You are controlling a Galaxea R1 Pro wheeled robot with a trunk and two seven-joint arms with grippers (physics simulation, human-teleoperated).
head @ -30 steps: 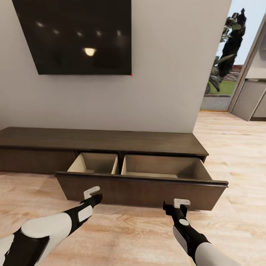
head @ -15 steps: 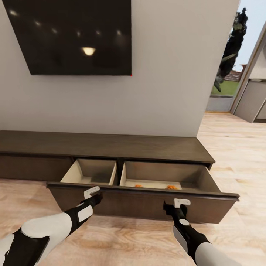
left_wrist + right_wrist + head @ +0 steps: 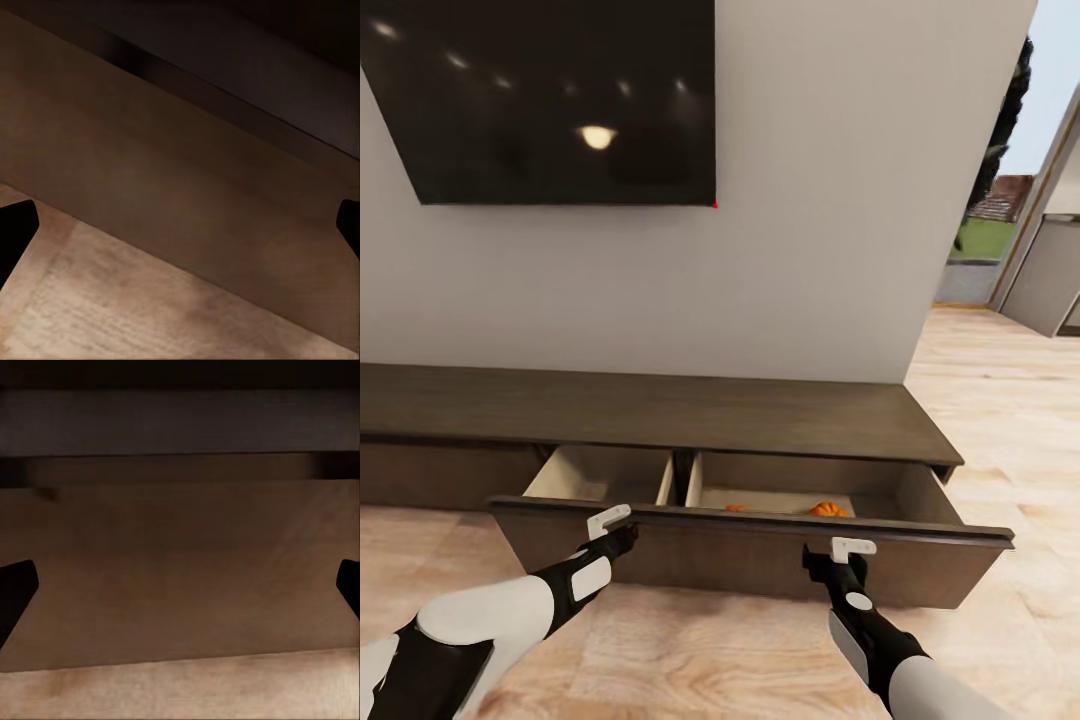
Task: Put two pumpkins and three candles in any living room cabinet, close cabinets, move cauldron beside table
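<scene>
Dark-brown wooden cabinet (image 3: 660, 410) has its wide drawer front (image 3: 760, 560) pulled out with an orange ribbed pumpkin (image 3: 826, 510) inside, and the left gripper (image 3: 610, 521) and right gripper (image 3: 852, 548), jaws spread and empty, sit against it, apparently ready to push it closed.

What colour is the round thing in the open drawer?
Orange. It is a pumpkin lying in the cabinet's right drawer compartment, best seen in the head view.
</scene>
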